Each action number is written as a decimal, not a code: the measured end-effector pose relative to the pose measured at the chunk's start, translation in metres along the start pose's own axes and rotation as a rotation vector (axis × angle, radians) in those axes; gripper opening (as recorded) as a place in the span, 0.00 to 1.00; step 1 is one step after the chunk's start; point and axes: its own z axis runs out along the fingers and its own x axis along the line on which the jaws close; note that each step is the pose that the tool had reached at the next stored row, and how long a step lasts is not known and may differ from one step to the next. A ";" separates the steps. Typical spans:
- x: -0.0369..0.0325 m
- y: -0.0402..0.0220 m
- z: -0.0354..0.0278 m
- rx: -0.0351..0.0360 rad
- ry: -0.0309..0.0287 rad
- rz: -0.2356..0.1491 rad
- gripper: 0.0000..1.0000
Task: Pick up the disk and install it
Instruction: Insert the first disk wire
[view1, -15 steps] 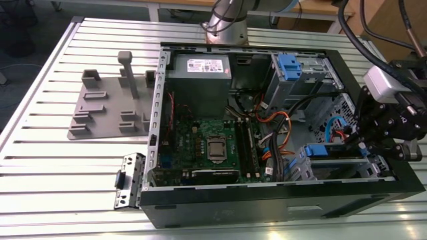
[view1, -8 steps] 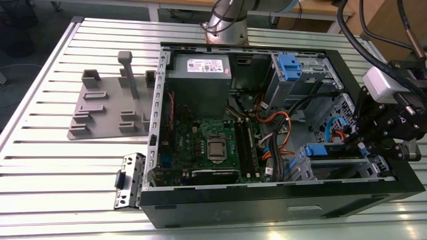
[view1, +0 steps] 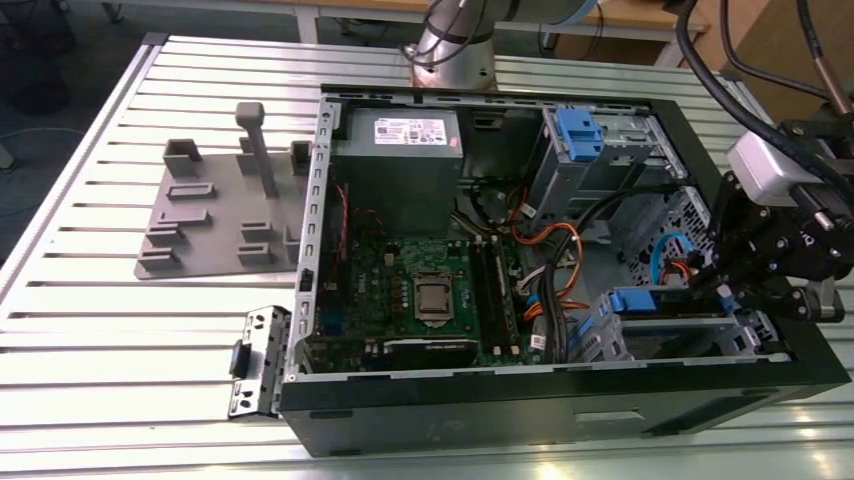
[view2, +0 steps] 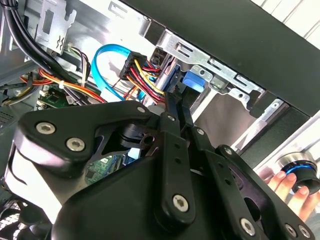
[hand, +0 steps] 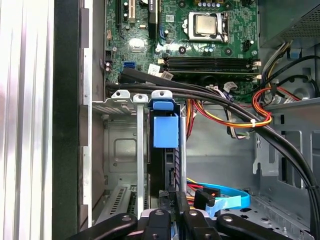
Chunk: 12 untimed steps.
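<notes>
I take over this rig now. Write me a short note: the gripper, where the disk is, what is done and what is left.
Gripper: inside the computer case, at the drive cage by the front corner on the exterior view's right, fingers shut on the disk.
Disk: standing on edge in a cage slot, blue rail toward the motherboard.
Done: disk picked up and brought into the slot.
Left: I cannot tell whether it is fully seated; not released.
A person's hand rests near the case.

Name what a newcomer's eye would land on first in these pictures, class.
The open computer case on the slatted table, its green motherboard bare. Then the black end effector reaching into the case at the exterior view's right, at the disk with blue rails standing in the drive cage.
</notes>
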 end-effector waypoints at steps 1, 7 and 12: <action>-0.0006 0.0000 0.0000 0.0000 0.0008 0.000 0.16; -0.0030 0.0001 -0.0016 0.0000 0.0046 -0.001 0.16; -0.0032 0.0001 -0.0011 -0.0001 0.0057 -0.001 0.16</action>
